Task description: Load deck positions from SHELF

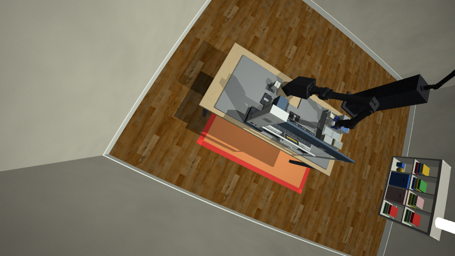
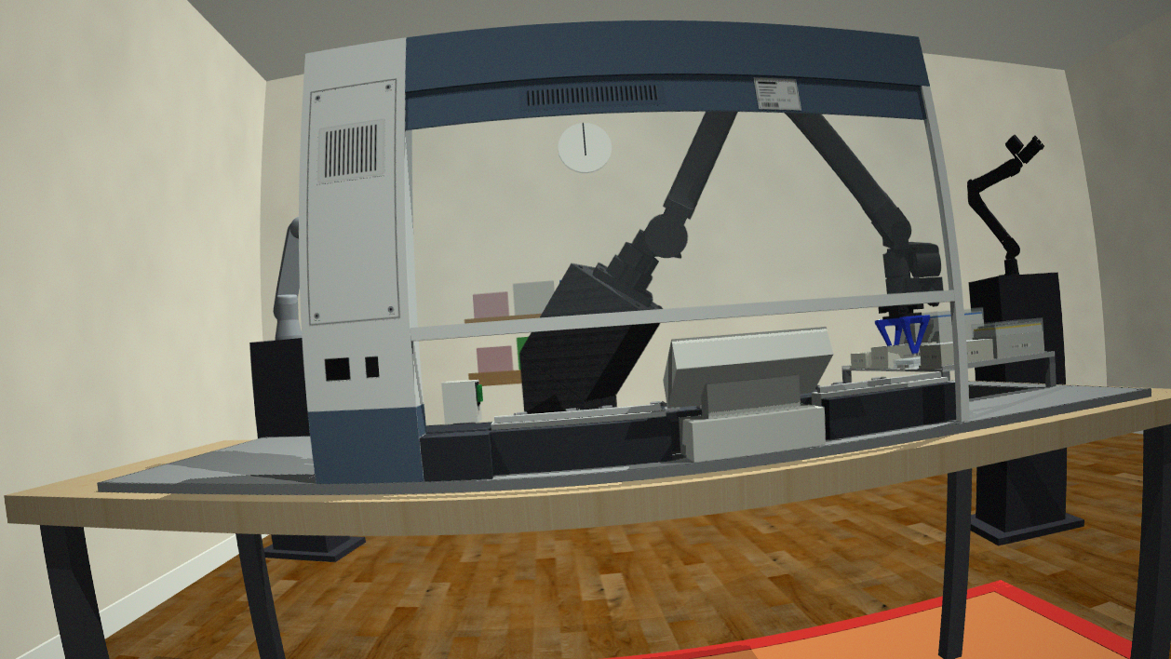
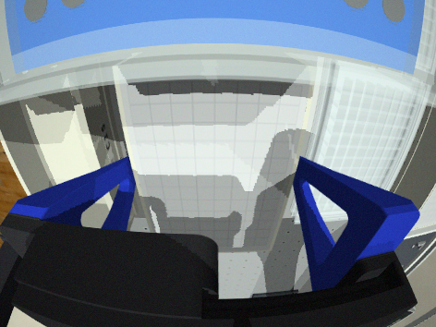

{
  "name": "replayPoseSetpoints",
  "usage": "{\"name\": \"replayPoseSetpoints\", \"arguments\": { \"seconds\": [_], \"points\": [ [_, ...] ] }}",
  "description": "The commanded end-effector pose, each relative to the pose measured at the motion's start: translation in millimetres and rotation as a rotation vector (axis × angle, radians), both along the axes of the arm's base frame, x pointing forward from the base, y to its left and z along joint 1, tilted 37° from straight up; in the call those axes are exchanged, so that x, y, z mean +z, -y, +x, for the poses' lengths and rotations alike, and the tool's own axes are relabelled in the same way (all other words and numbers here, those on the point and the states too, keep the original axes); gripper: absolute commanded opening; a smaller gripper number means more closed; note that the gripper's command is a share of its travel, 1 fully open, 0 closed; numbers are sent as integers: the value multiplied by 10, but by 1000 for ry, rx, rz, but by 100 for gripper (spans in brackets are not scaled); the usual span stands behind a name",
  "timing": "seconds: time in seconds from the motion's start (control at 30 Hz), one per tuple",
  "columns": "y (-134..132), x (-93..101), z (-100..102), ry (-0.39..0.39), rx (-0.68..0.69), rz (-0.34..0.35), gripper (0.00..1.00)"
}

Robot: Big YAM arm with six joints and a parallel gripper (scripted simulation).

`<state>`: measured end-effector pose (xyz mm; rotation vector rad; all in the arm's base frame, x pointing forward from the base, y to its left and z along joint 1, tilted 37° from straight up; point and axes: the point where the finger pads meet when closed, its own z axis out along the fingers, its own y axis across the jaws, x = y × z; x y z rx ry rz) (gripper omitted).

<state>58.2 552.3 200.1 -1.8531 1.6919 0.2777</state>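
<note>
My gripper (image 3: 214, 164) (image 2: 901, 332) (image 1: 335, 122) is open, low over the SHELF (image 2: 1009, 361) at the right end of the workstation. A clear tip-rack cover (image 3: 212, 71) lies between the spread blue fingers, which stand apart from its sides. Through the cover I see a pale gridded surface with shadows. Just beyond the cover stands a tip rack (image 3: 216, 4) that shows a blue plate with a dark hole at each place. Block B38 and deck positions D3 and D4 cannot be made out.
A white gridded plate (image 3: 369, 130) sits close to the right of the cover. Several pale boxes (image 2: 1016, 334) stand on the SHELF. The workstation's frame post (image 2: 948, 243) and cross bar (image 2: 696, 311) stand in front of the gripper. A grey module (image 2: 746, 360) sits on the deck.
</note>
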Motion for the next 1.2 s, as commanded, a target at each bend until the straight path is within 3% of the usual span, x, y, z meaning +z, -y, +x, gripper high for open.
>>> {"name": "replayPoseSetpoints", "arguments": {
  "seconds": [0.0,0.77,0.83,1.0,1.1,1.17],
  "points": [
    [-74,195,-7,1,4,40,100],
    [-74,195,-7,1,4,40,100],
    [-49,389,-3,3,5,63,100],
    [-6,456,-107,-3,10,66,100],
    [15,273,-116,-4,7,24,100],
    [98,422,-100,-4,3,47,100]
  ]
}}
